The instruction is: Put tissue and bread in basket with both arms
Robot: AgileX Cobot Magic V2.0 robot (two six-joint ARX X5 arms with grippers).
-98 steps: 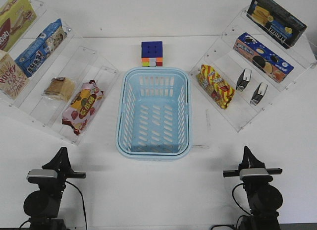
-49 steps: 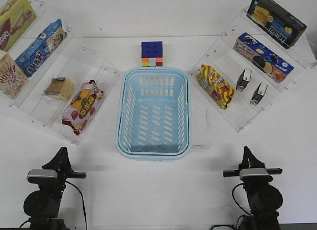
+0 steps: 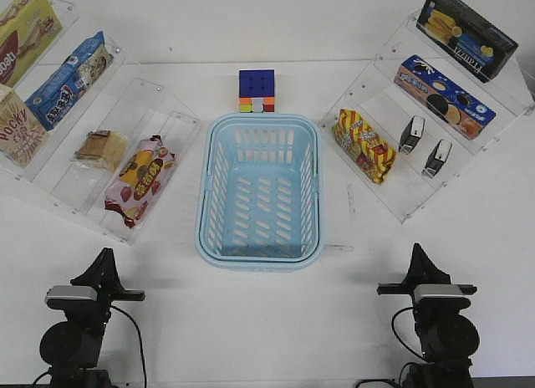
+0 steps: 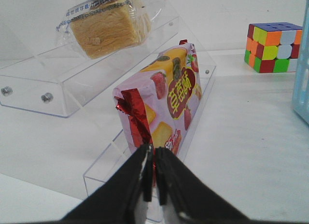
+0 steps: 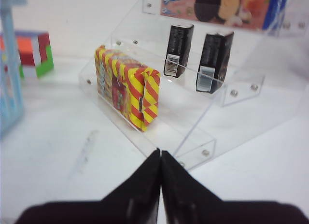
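The light-blue basket stands empty in the middle of the table. The bread lies on the left clear shelf, also in the left wrist view. Two black tissue packs stand on the right clear shelf, also in the right wrist view. My left gripper is shut and empty near the table's front left; its tips point at the pink snack bag. My right gripper is shut and empty at the front right.
A pink-red snack bag lies below the bread. A yellow-red striped pack lies on the right shelf's lowest step. A colour cube sits behind the basket. Cookie boxes fill the upper shelves on both sides.
The right arm has shifted very slightly to the right. Nothing else has moved.
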